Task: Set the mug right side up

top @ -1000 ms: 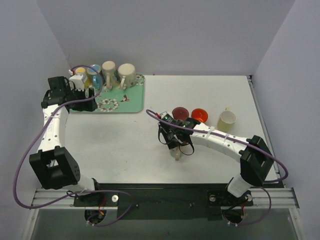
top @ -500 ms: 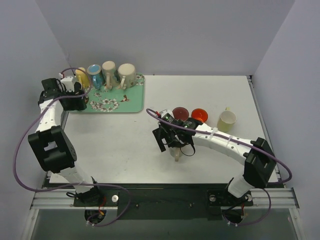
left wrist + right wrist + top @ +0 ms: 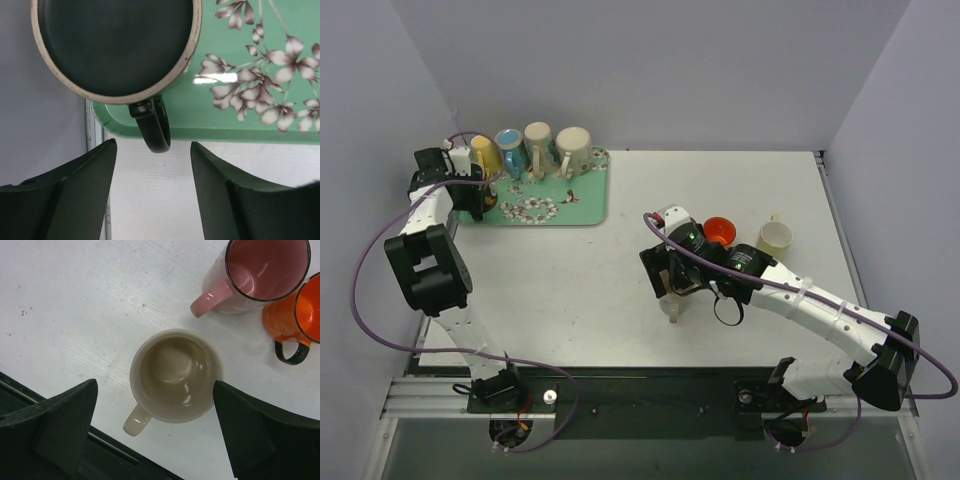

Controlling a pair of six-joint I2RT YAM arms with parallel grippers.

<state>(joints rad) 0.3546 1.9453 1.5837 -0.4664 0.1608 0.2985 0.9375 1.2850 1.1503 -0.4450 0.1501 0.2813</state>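
- The beige mug (image 3: 175,375) stands mouth up on the bare surface (image 3: 550,280), well to the right of the green tray (image 3: 585,205) and nearer the arm bases. Its hollow inside shows plainly.
- The right gripper (image 3: 155,387) hangs over it, jaws spread wide, clear of the rim on both sides and holding nothing.
- A dark mug (image 3: 115,45) sits at the tray's left end and shows the left wrist camera a flat dark face ringed in cream. I take that for its base, so this one looks not yet righted, though I cannot be sure.
- Its handle (image 3: 152,125) reaches out over the tray's edge.
- The left gripper (image 3: 152,144) faces that handle with jaws spread, one tip on each side of the loop's end, touching neither.
- To do this well, keep the loop centred, push in until the jaws pass its outer curve, then close firmly.
- Lift clear of the tray's lip before rotating, and swing away from the other mugs on the tray.
- The right arm should rise straight up, so a jaw does not clip the beige mug's rim.
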